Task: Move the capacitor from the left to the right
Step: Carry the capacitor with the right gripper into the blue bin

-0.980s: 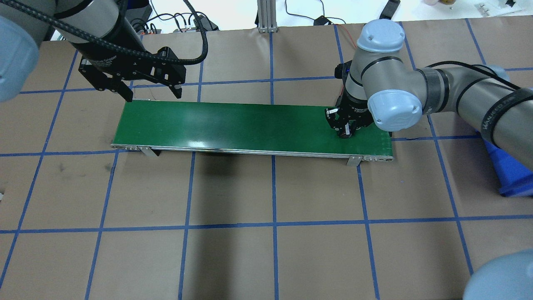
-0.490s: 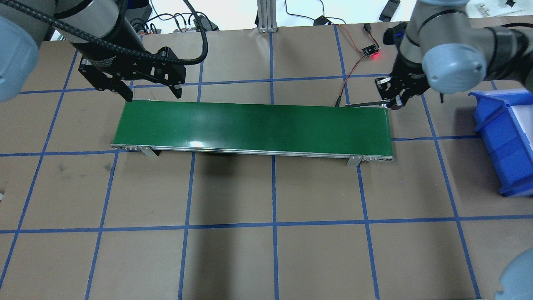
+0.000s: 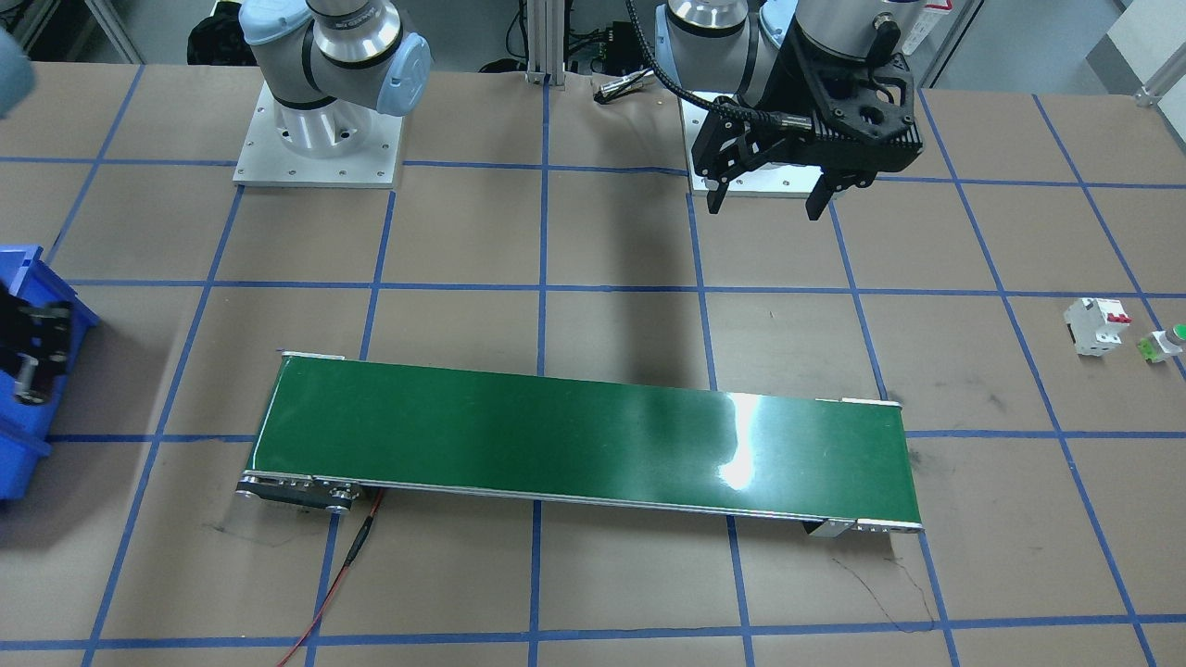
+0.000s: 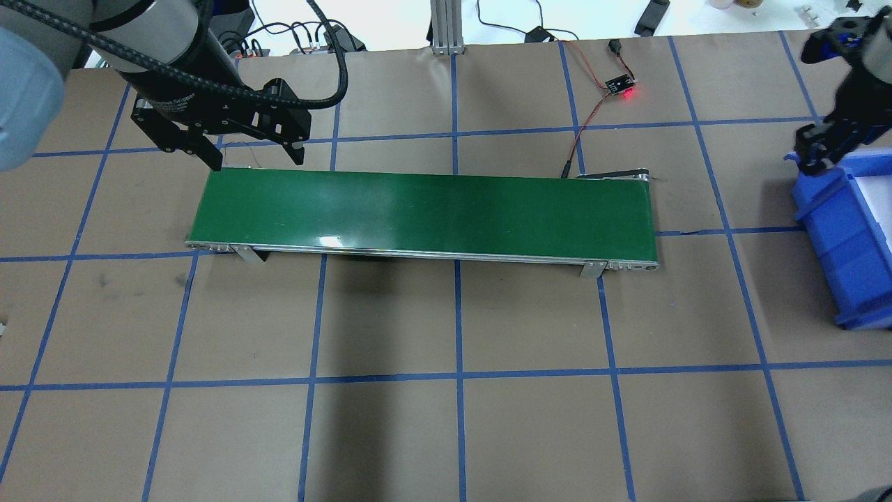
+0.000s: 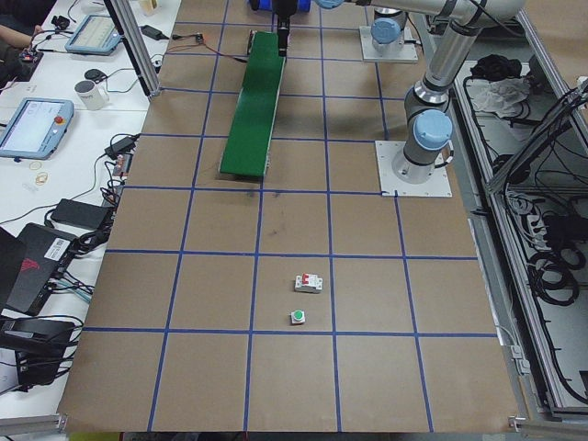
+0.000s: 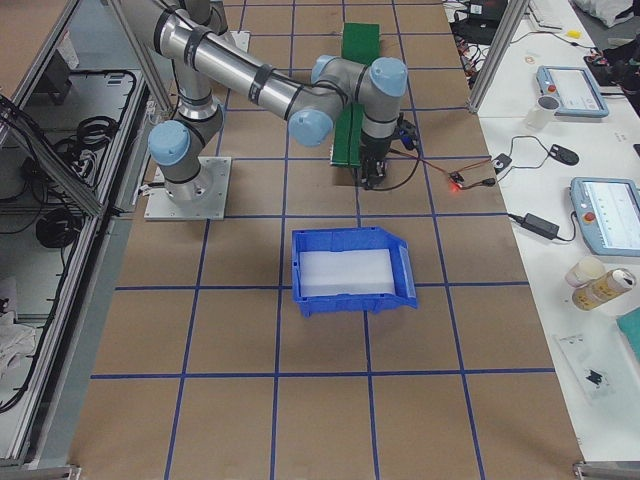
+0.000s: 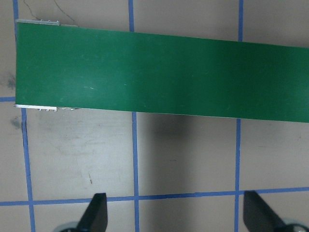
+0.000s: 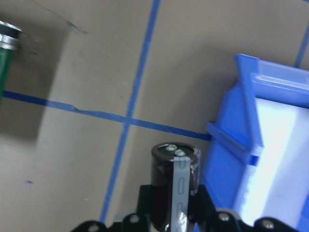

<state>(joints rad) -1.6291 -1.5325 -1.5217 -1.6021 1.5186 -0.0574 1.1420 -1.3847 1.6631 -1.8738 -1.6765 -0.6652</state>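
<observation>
Inspector: Status of the capacitor [image 8: 175, 181]?
Arm: Clamped upright between my right fingers [image 8: 203, 203], now off the green belt [image 4: 425, 209], at the blue bin [image 4: 829, 216] rim. Left fingers [image 4: 211, 155] spread wide, empty. Only moving over the bin and release remain, I judge.

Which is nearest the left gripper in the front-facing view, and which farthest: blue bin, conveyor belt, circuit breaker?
From the left gripper:
1. conveyor belt, just in front of it.
2. circuit breaker, out on the robot's left.
3. blue bin, far on the robot's right.
</observation>
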